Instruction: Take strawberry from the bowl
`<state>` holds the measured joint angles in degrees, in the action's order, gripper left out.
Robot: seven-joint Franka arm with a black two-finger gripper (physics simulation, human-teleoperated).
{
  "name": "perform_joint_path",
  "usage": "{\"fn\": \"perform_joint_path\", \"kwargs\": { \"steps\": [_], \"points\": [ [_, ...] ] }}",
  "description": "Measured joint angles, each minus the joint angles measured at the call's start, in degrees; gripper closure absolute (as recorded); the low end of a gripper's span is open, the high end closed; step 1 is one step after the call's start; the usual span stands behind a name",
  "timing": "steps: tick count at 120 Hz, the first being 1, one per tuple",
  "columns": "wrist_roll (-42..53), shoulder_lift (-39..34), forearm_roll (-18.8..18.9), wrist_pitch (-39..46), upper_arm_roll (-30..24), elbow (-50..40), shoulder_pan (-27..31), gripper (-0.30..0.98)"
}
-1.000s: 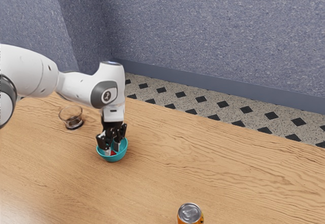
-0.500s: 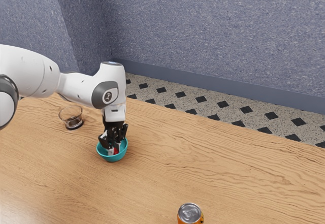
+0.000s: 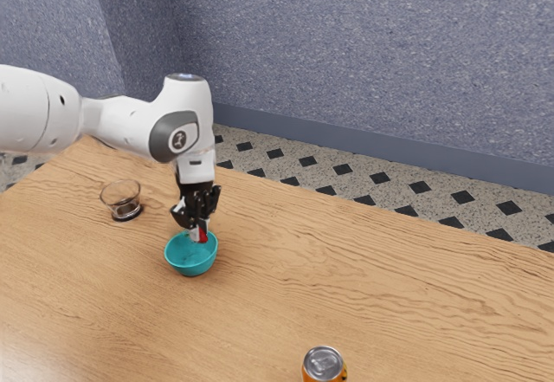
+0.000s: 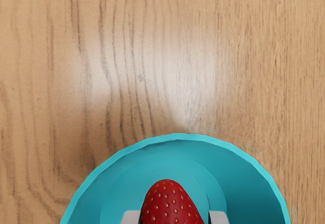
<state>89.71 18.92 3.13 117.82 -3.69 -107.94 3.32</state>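
Your jaws grip the strawberry [image 4: 170, 203] above the teal bowl [image 3: 191, 262]

With the lift apparently in hand, you next need to raise it well clear of the bowl before moving sideways; its narrow tip pokes out from between the jaws, its long axis seemingly crossing their closing line, its exact tilt hard to tell

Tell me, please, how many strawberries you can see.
1. The end effector holds the strawberry between its fingers, over the teal bowl. Part of the bowl's inside is hidden, so I cannot rule out another there.
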Motion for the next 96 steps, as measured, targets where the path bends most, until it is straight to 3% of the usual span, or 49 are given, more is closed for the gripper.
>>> {"fn": "perform_joint_path", "kwargs": {
  "steps": [17, 42, 76, 88, 96],
  "points": [
    [-1.6, -1.4, 0.0, -1.7, -2.8, 1.1, -6.0, 0.74],
    [-4.1, 3.7, 0.0, -2.7, -4.2, 3.8, -8.2, 0.73],
    [-6.3, 3.0, 0.1, -4.5, -4.2, 3.7, -8.3, 0.34],
    [-8.8, -3.3, -0.2, -5.5, -3.9, 3.7, -8.4, 0.21],
    [-14.2, -9.4, -3.5, -8.7, 0.2, 4.4, -8.0, 0.15]
  ]
}}
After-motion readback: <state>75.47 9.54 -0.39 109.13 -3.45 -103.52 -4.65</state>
